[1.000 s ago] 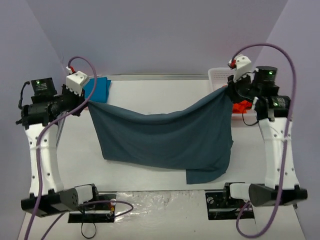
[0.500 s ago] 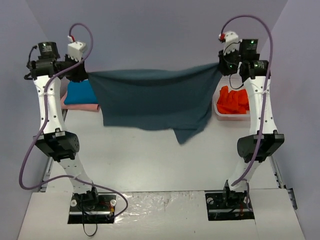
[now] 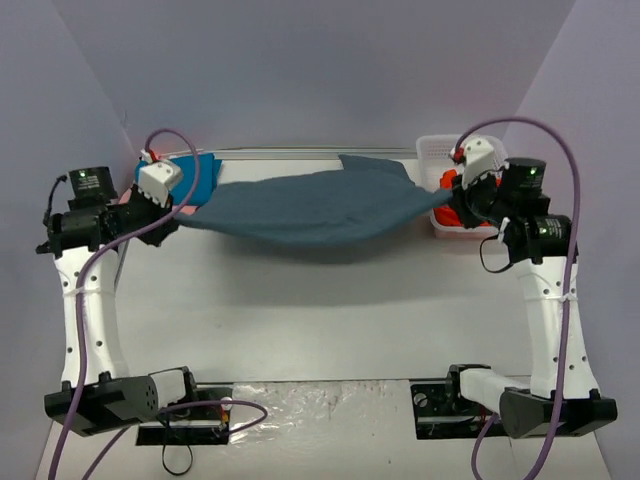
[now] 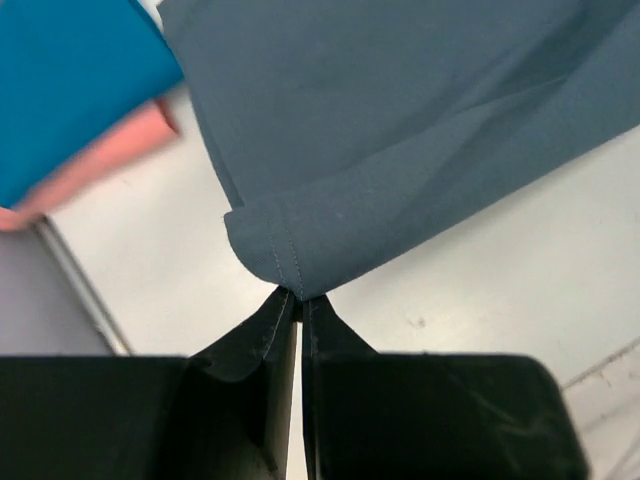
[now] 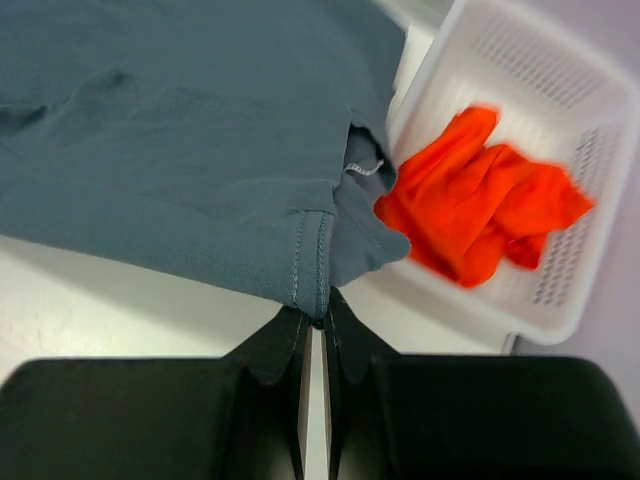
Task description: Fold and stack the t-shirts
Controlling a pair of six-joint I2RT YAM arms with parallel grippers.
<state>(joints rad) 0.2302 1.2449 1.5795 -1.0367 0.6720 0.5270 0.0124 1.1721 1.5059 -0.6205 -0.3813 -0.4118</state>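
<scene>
The dark slate blue-grey t-shirt (image 3: 310, 207) hangs stretched between both arms above the table, sagging in the middle. My left gripper (image 3: 176, 217) is shut on its left hemmed corner (image 4: 285, 255). My right gripper (image 3: 447, 192) is shut on its right hemmed corner (image 5: 312, 262). A folded teal-blue t-shirt (image 3: 190, 172) lies on a pale pink t-shirt (image 4: 95, 165) at the back left. The orange-red t-shirt (image 5: 480, 200) lies crumpled in the basket.
The white lattice basket (image 3: 433, 152) stands at the back right, close behind my right gripper; in the right wrist view its rim (image 5: 470, 305) is just right of the held corner. The table's back edge (image 3: 290, 152) runs behind the shirt.
Both arms have come down a little but are still well above the table. The blue-grey shirt, hanging as a curtain before, now stretches nearly flat between them.
</scene>
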